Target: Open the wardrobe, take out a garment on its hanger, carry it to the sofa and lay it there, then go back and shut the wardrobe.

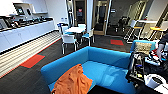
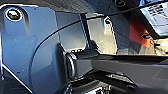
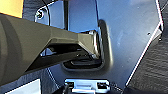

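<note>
The orange garment [image 1: 72, 82] lay on the left end of the blue sofa [image 1: 110, 62], draped over the front edge of the seat, with the white table and chairs [image 1: 75, 33] well behind the sofa and a person's arm [image 1: 162, 46] beyond its right end. My judgement was that the garment was unlikely to slide off toward the floor, because most of its cloth rested on the seat. Its long axis ran from the sofa's back toward the front edge, tilted slightly leftward, and I could not tell how either gripper's fingers stood.
</note>
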Available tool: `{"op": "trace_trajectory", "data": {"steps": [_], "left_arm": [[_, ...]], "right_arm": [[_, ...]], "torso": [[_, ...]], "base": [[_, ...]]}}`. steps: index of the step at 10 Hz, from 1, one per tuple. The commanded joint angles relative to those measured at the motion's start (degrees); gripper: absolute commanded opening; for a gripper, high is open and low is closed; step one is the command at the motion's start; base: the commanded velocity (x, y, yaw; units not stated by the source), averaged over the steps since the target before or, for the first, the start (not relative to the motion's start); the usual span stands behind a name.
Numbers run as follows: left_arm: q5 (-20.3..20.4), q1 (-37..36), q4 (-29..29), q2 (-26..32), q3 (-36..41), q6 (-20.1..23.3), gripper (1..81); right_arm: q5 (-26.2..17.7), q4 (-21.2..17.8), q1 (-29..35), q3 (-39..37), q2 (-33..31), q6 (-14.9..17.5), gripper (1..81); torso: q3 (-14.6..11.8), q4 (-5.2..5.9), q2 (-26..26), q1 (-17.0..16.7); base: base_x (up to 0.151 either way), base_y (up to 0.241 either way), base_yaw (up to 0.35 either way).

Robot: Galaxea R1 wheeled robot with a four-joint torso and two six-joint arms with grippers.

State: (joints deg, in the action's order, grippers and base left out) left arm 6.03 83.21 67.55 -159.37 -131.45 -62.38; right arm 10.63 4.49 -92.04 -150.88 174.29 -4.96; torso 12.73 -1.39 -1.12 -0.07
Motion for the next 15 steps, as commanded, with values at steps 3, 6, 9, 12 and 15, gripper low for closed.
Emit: {"op": "trace_trajectory", "data": {"steps": [3,6,9,12,15], "left_arm": [[-1.46,-1.69,1.36,0.62,0.67,0.33,81.1],[-1.46,-1.69,1.45,0.54,0.67,0.24,81.1],[-1.46,-1.69,1.45,0.54,0.67,0.24,81.1],[-1.38,-1.52,1.45,-0.08,-1.53,0.15,81.1],[-1.38,-1.43,1.62,-0.52,-2.32,0.24,81.1]], "right_arm": [[-3.69,0.79,0.67,0.42,0.56,0.22,81.1],[-3.69,0.79,0.58,0.34,0.56,0.22,81.1],[-3.69,0.79,0.58,0.34,0.56,0.22,81.1],[-3.77,0.79,0.67,0.16,0.73,0.22,81.1],[-3.77,0.7,0.49,0.16,0.73,0.22,81.1]], "torso": [[0.0,0.0,0.0,0.07],[0.0,0.0,-0.02,0.07],[-0.02,0.0,0.0,0.07],[-0.02,0.0,0.0,0.07],[-0.02,0.0,0.0,0.07]], "base": [[-0.067,0.0,0.0],[-0.022,0.0,0.0],[0.0,0.0,0.0],[0.0,0.0,0.0],[0.0,0.0,0.0]]}}
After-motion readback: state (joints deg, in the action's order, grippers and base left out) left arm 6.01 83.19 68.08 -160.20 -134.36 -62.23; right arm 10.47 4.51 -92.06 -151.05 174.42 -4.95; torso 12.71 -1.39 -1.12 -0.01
